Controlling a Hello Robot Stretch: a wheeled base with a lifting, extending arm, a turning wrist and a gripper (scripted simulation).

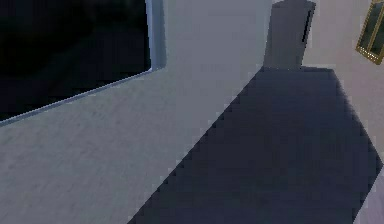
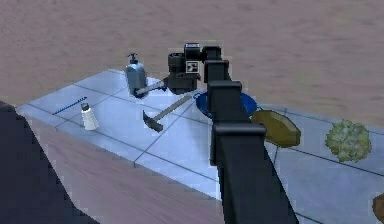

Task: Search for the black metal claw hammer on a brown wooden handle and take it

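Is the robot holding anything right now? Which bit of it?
It cannot be told. The tool is near the handle end of the hammer, and the hammer seems to lie on the counter.

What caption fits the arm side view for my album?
Robot arm stretched over a tiled counter, its gripper near a hammer.

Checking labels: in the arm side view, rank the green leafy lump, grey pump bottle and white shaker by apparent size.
Largest first:
green leafy lump
grey pump bottle
white shaker
The lump is nearer the camera.
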